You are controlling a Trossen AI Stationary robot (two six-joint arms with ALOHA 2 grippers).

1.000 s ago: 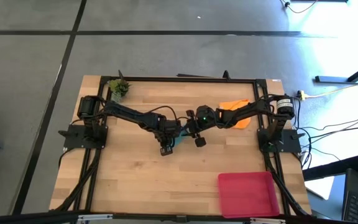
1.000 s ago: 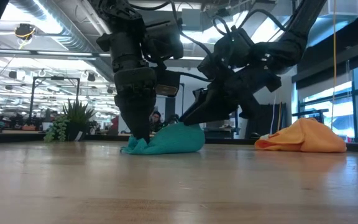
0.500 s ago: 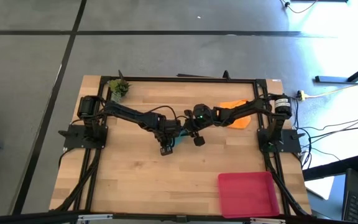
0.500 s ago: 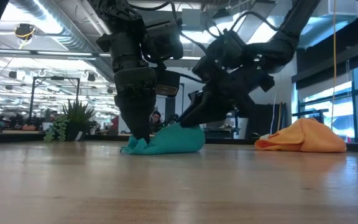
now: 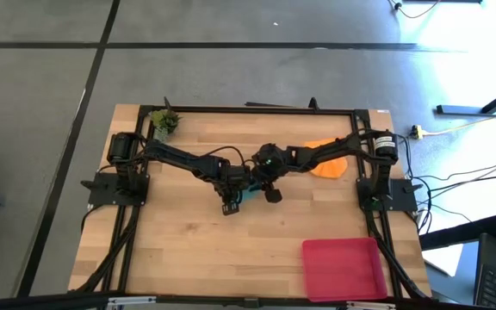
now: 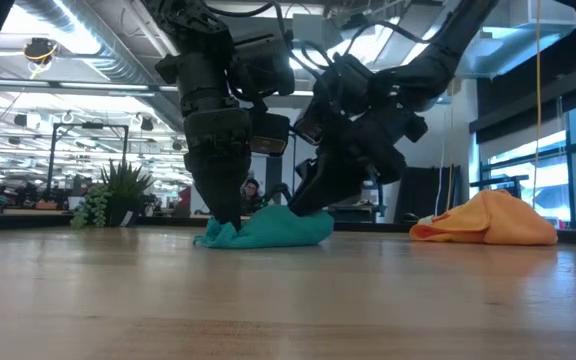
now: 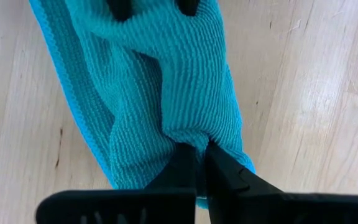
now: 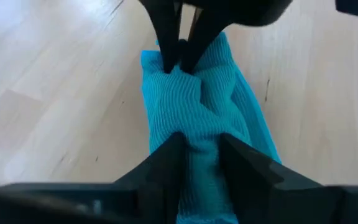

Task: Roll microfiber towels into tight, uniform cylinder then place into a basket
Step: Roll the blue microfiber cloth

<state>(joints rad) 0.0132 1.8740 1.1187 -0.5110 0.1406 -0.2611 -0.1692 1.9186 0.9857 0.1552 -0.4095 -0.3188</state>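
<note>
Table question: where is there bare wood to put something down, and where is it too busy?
Free: the wide wood strip along the near edge, left of the basket, and the patch between the plant sprig and the orange towel. Crowded: the middle, where the left pincer and right pincer both pinch the teal towel.

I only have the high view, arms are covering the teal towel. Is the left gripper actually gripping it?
Observer: Yes. The left gripper is shut on a pinched fold of the teal towel.
Operator: And the right?
Observer: The right gripper has its fingers on either side of the towel's other end, cloth bunched between them.
Operator: Is the towel lifted?
Observer: No. In the low view it lies bunched on the table.
Operator: Orange one rolled yet?
Observer: No. The orange towel sits in a loose heap, untouched.
</note>
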